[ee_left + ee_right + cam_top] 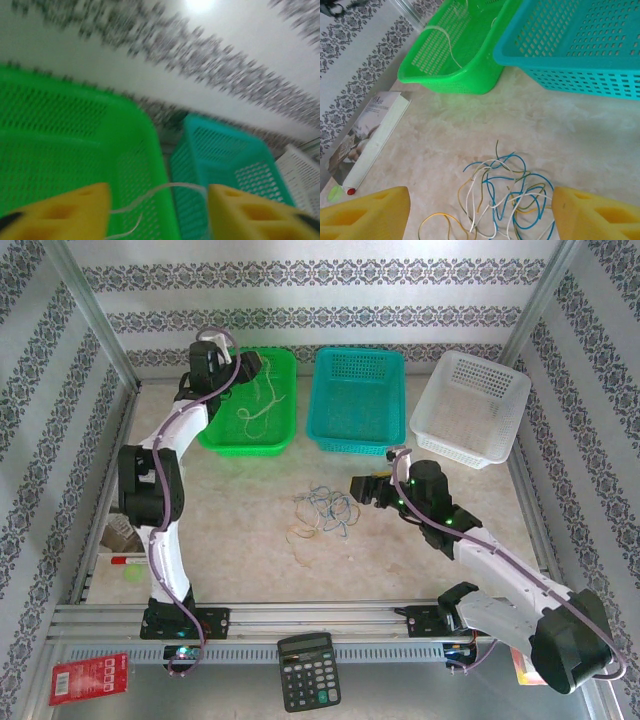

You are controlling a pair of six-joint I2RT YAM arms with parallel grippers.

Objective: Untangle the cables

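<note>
The cables (322, 512) lie in 1 loose tangle on the table (240, 500), in front of the green basket (245, 448) and the teal basket (350, 443). The heap is wider across than deep, and its blue, yellow and whitish loops point every way. The right gripper (358, 488) hangs just right of it, released, with the cables (505, 200) ahead between its 2 yellow fingers (365, 215). 1 whitish wire (262, 405) lies in the green basket, roughly front to back. The left gripper (248, 368) hovers over it, jaws apart, and the whitish wire (165, 186) sags across the gap.
</note>
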